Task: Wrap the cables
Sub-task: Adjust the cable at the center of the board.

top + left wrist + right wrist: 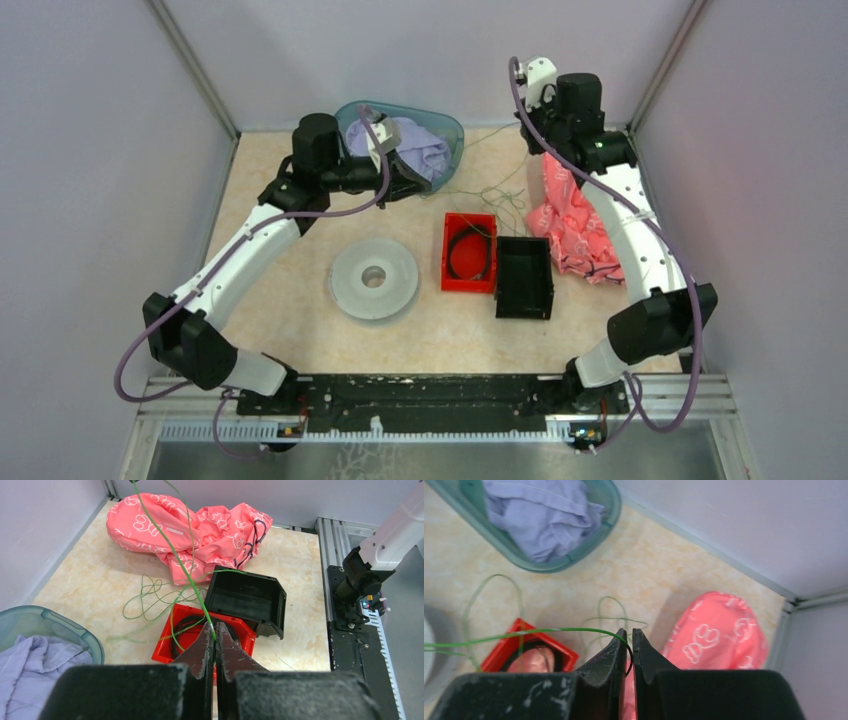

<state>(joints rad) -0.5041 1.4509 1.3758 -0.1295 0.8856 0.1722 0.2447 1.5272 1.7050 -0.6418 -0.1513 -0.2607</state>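
Observation:
The cables [492,190] are thread-fine green wires lying in loose loops on the table behind the red bin [447,262]. One green strand [206,612] runs through the air from my right gripper to my left gripper [216,626], which is shut on it above the red bin [162,647]. The other way, the same strand [571,629] curls over one finger of my right gripper [629,630] and hangs in the slim gap between its jaws, which stand slightly open over the pink cloth [716,632]. A white spool [374,280] lies flat at the table's left centre.
A black bin [524,277] stands tipped against the red bin, which holds a dark coil. A teal basket [450,132] with lavender cloth sits at the back. Pink patterned cloth [572,225] lies at the right, under the right arm. Grey walls close in three sides.

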